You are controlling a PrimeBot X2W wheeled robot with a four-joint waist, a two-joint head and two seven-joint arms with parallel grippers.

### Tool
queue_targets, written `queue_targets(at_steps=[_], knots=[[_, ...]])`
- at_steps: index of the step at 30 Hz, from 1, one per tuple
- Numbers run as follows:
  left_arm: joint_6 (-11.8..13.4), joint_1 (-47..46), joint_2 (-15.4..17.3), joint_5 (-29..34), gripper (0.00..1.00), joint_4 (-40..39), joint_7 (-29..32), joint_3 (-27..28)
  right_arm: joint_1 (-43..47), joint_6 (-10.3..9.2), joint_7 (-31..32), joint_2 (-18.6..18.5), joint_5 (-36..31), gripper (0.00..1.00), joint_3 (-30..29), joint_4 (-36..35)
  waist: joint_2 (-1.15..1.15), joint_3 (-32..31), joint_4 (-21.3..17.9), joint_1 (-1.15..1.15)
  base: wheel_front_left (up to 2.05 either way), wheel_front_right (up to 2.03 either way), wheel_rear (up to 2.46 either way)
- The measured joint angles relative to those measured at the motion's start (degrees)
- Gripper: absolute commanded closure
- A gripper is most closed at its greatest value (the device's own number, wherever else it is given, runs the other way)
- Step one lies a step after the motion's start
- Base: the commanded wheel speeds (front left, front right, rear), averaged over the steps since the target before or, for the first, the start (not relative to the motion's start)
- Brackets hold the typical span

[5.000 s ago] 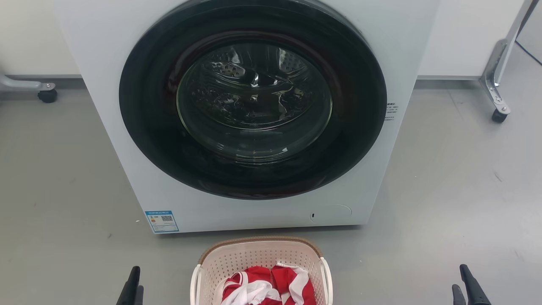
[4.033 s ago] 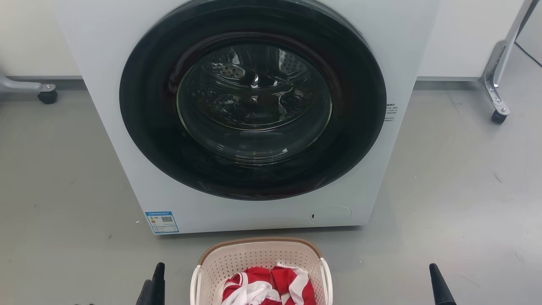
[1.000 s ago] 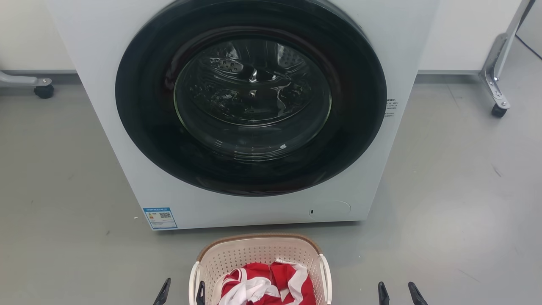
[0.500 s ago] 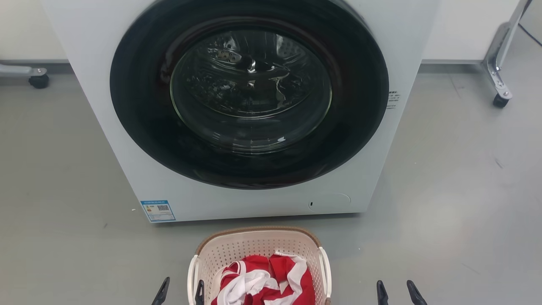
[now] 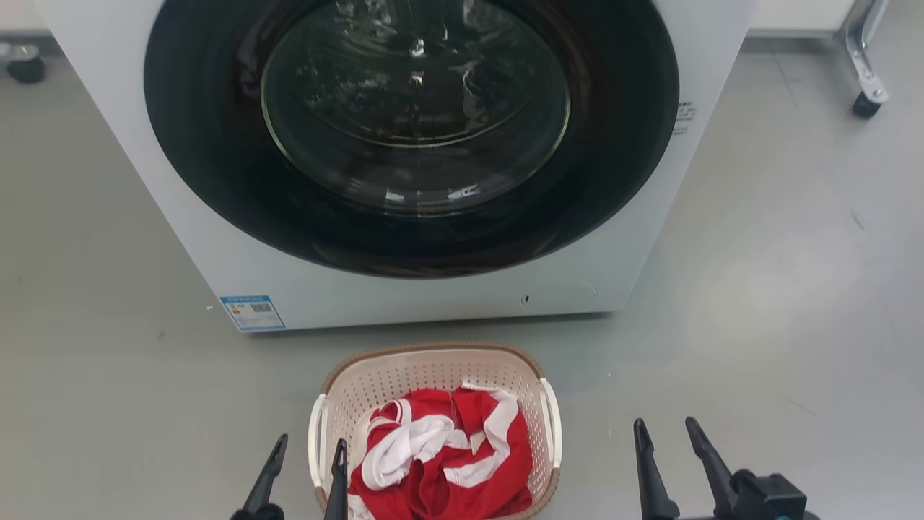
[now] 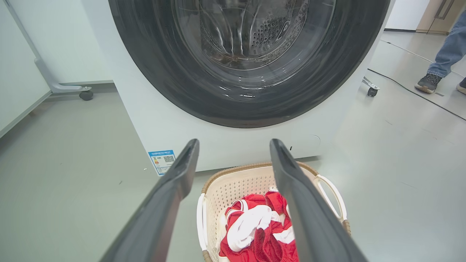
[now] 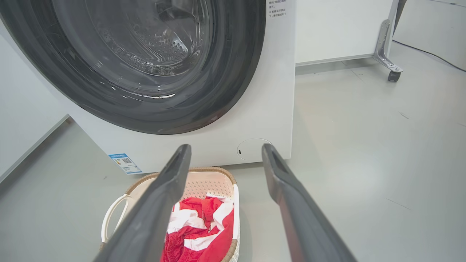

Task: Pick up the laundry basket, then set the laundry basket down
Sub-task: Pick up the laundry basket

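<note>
Laundry basket (image 5: 433, 372), one; washing machine (image 5: 404, 300), one; left pincer (image 5: 310, 439), right pincer (image 5: 665, 422), both spread.

Floor (image 5: 758, 289): grey, smooth, lightly scuffed.
Standing directly on it:
- white front-loading washing machine (image 5: 404, 307)
- laundry basket (image 5: 426, 352), just in front of the machine, not touching it
- black castors of metal frame legs, far left (image 5: 25, 68) and far right (image 5: 865, 105)
- black cable (image 6: 411, 96)
- a person's shoe (image 6: 427, 83)

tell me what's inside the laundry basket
Crumpled red and white clothing lies in the laundry basket. It covers the basket's floor, so anything beneath it, and how many garments there are, cannot be told.
</note>
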Motion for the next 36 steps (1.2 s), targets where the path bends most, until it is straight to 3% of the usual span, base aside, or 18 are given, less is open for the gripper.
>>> queue_targets(at_steps=[25,36], knots=[[-0.1,-18.9,-0.3,0.4,0.00,10.8,0.0,3.8,-21.5,2.60,-0.3,-0.3,-1.0,0.00,-1.3,9.7,0.01,19.4,-0.7,0.01,0.00,0.00,0.00],[-0.1,-26.3,-0.4,-0.7,0.00,18.0,0.0,6.0,-29.7,2.70,-0.4,-0.5,-0.6,0.00,-0.5,16.5,0.01,27.8,-0.6,0.00,0.00,0.00,0.00]])
